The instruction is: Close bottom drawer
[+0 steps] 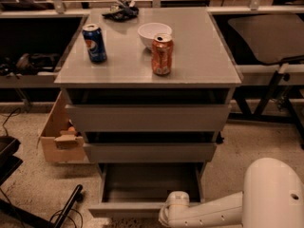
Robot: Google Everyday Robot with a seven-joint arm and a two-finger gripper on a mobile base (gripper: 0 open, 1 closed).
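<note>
The bottom drawer [142,184] of the grey cabinet is pulled out, showing its plain empty interior. Its slim front panel [126,207] sits near the lower edge of the camera view. My white arm [223,210] reaches in from the lower right. My gripper [173,209] is at the arm's end, right at the right part of the drawer's front panel. The middle drawer [149,152] and the top drawer [147,118] above it stand slightly out.
On the cabinet top [204,56] stand a blue can [95,42], an orange can [162,54] and a white bowl [153,33]. A cardboard box [59,141] sits left of the cabinet. A black chair base [12,165] is at far left, a table leg [273,87] at right.
</note>
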